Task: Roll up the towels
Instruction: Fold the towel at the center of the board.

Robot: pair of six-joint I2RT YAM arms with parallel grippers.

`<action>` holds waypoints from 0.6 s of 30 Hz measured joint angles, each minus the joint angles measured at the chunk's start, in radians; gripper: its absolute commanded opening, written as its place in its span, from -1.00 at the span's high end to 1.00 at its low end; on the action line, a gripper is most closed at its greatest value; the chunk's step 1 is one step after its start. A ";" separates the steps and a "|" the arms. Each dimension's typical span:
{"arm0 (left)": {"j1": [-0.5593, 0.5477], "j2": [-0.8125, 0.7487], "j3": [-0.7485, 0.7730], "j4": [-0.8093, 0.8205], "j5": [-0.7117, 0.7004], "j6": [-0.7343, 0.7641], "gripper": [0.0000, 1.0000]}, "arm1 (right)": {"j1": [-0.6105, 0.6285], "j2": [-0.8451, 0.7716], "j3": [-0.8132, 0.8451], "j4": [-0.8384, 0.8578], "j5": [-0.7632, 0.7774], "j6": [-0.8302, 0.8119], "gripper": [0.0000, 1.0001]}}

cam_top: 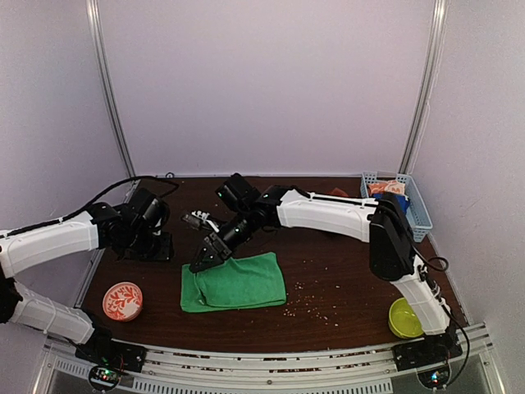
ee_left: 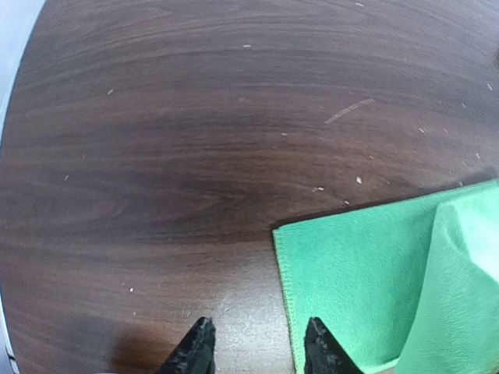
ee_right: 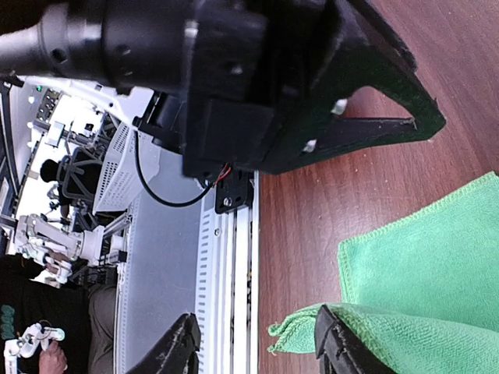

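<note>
The bright green towel (cam_top: 234,283) lies on the dark wood table, its right part folded over to the left. My right gripper (cam_top: 202,263) is open at the towel's far left corner. In the right wrist view (ee_right: 257,354) a raised fold of the towel (ee_right: 382,327) rests against one fingertip (ee_right: 337,351), with its edge reaching between the jaws. My left gripper (cam_top: 157,245) is open and empty, low over bare table just left of the towel (ee_left: 366,273); it shows in the left wrist view (ee_left: 257,351). I cannot make out the rust-red towel.
A blue basket (cam_top: 399,202) with orange and blue items stands at the back right. A red-and-white patterned bowl (cam_top: 122,300) sits front left and a yellow-green bowl (cam_top: 405,318) front right. Crumbs (cam_top: 308,305) are scattered right of the towel.
</note>
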 measured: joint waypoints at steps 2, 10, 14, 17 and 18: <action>0.000 -0.002 0.000 0.016 0.023 0.032 0.22 | -0.005 -0.026 -0.020 -0.035 0.014 -0.051 -0.04; 0.000 -0.069 0.000 0.095 0.070 0.126 0.17 | -0.032 -0.079 -0.088 -0.097 0.067 -0.141 -0.06; 0.000 -0.063 -0.012 0.105 0.070 0.130 0.16 | -0.001 -0.004 0.030 -0.103 0.113 -0.137 -0.05; 0.000 -0.087 -0.039 0.108 0.068 0.126 0.15 | 0.040 0.032 0.084 -0.106 0.165 -0.138 -0.06; 0.000 -0.102 -0.047 0.106 0.064 0.122 0.14 | 0.055 0.040 0.093 -0.108 0.187 -0.138 -0.06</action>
